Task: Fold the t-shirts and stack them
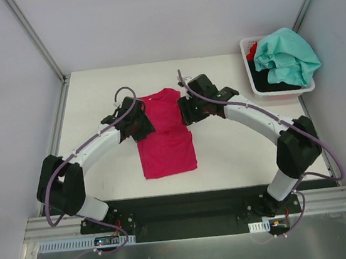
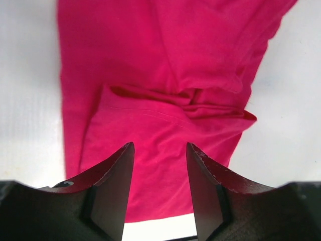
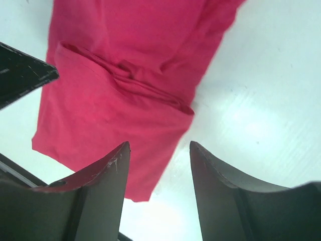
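Lying flat at the middle of the surface (image 1: 239, 153): one magenta-pink t-shirt (image 1: 165, 143), folded into a long narrow shape whose length runs from the far edge toward the near edge. The half toward the near edge is a smooth rectangle. The half toward the far edge is less regular. A creased ridge of doubled cloth crosses the shirt between the two halves, shown closely in the left wrist view (image 2: 165, 75) and the right wrist view (image 3: 115, 100).

Left pincer (image 1: 145, 125): set at the shirt's left side, over the creased band. Its wrist view shows the fingers parted to a moderate gap (image 2: 160, 148), with pink cloth below them and nothing clamped.

Right pincer (image 1: 184, 111): set at the shirt's right side, opposite the left one. Its fingers are likewise parted (image 3: 159, 146), hanging over the shirt's edge and the bare surface, with nothing gripped.

Further shirts, well apart from the pink one, at the far right corner: a teal-mint t-shirt (image 1: 287, 55), bunched and draped over the top of the pile; a black t-shirt (image 1: 277, 80) beneath it; a red t-shirt (image 1: 252, 50), of which only a small part shows at the back.

Container: a white plastic basket (image 1: 250, 79) holding those three shirts.
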`<act>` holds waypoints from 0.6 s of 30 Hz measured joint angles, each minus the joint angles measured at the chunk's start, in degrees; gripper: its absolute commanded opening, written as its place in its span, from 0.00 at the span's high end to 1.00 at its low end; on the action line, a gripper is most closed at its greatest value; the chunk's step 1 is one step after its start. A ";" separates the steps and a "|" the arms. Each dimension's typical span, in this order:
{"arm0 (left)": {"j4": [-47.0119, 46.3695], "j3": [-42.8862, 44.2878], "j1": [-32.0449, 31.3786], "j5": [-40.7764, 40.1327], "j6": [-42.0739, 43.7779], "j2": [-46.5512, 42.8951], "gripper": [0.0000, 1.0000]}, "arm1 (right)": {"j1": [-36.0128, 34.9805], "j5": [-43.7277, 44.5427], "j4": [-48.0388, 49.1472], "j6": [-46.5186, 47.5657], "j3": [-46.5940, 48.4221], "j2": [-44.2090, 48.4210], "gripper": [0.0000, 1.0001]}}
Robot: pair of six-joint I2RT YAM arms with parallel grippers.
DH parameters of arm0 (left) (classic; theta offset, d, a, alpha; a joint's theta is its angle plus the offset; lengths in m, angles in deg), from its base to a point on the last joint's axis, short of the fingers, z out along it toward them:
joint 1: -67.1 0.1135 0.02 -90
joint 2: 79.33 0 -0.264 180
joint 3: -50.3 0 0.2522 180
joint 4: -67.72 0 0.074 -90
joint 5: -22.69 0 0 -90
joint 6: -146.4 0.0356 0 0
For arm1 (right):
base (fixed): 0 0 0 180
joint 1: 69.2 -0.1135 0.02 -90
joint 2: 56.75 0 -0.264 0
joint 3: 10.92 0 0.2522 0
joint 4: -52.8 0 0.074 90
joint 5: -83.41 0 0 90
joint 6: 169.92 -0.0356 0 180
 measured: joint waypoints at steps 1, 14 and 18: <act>-0.63 0.00 -0.33 0.55 -0.02 0.26 0.55 | 0.57 -0.07 0.28 -0.24 -2.01 1.70 0.46; -3.41 1.14 -0.07 -0.76 1.68 8.68 0.56 | 1.92 -0.26 1.20 -0.90 -8.15 4.13 0.46; -3.39 1.64 0.94 -1.55 1.70 10.43 0.55 | 2.67 -0.68 1.81 -0.74 -8.09 3.91 0.46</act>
